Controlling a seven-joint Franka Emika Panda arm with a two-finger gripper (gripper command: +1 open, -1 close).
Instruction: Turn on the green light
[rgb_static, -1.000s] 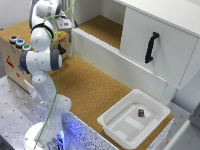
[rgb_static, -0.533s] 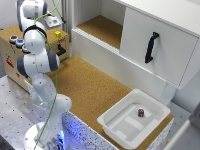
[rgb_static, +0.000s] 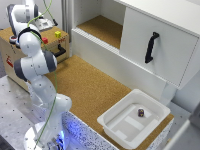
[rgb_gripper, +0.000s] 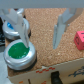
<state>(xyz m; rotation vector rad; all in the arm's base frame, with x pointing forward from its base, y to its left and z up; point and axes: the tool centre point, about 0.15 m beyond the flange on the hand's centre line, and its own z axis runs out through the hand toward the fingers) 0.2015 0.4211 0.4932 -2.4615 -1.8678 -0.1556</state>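
The green light (rgb_gripper: 19, 51) is a round green button with a silvery rim, set in the cork top of a wooden box (rgb_static: 12, 47). In the wrist view it sits close below one of my fingers (rgb_gripper: 18, 24). My gripper (rgb_gripper: 40, 42) is open and empty, just above the box top, with the green button off to one side of the gap. A blue button (rgb_gripper: 10, 28) lies beyond the green one, partly behind that finger. In the exterior view my arm (rgb_static: 31, 55) hides the green button and most of the gripper.
A red cube (rgb_gripper: 79, 40) (rgb_static: 45, 40) and a yellow-green cube (rgb_static: 58, 34) sit on the box top. A white cabinet with a black handle (rgb_static: 150, 47) stands at the exterior view's right. A white bin (rgb_static: 132, 120) holds a small dark object.
My arm has swung toward the exterior view's left and now reaches over the wooden box top.
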